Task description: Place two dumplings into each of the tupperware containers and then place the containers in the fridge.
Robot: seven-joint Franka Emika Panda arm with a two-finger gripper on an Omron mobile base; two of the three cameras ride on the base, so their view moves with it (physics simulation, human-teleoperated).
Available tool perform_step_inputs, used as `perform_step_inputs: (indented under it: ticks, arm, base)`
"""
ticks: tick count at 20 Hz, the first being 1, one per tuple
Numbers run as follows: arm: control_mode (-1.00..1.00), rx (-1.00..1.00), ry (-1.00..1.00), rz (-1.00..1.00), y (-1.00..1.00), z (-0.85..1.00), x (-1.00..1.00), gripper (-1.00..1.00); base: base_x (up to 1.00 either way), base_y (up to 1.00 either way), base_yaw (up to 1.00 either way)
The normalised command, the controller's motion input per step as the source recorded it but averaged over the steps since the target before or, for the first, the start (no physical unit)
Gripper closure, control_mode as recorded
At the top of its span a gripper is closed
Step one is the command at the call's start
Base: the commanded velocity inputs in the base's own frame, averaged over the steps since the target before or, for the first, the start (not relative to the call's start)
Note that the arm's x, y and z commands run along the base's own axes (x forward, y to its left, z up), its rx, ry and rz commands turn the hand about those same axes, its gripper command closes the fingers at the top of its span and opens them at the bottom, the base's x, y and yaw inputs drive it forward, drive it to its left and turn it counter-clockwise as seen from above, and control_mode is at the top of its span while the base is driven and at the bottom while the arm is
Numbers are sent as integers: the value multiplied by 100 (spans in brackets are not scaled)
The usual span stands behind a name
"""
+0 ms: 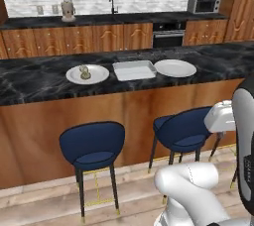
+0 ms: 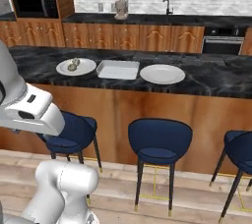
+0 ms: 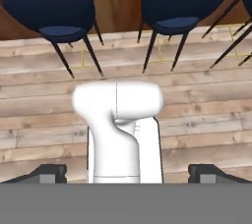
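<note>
Plainly, progress: nothing done; all steps were left
Dumplings (image 1: 85,72): lay on the left plate (image 1: 96,78), on the counter (image 1: 34,81)
Container (image 1: 134,70): sat empty between the plates
Hand (image 3: 127,173): fingertips wide apart, holding nothing, aimed at the floor (image 3: 197,105)

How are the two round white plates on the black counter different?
The left plate has small beige-tan dumplings on it, while the right plate has nothing on it. The left plate sits a little apart from the whitish container between them; the right plate looks almost touching it. In the left base view the two plates look about equally wide. Both are round, white, shallow and lie flat on the dark marble counter.
</note>
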Motion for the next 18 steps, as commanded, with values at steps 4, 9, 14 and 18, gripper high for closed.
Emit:
perform_step_inputs:
  ticks: [4,9,14,18]
  arm:
    - [100,0,0,0,0,0,0,-100]
    - [100,0,0,0,0,0,0,-100]
    - [100,0,0,0,0,0,0,-100]
    - [100,0,0,0,0,0,0,-100]
  base:
    - [66,33,27]
    - [65,5,3]
    - [59,0,0]
    - [32,10,-14]
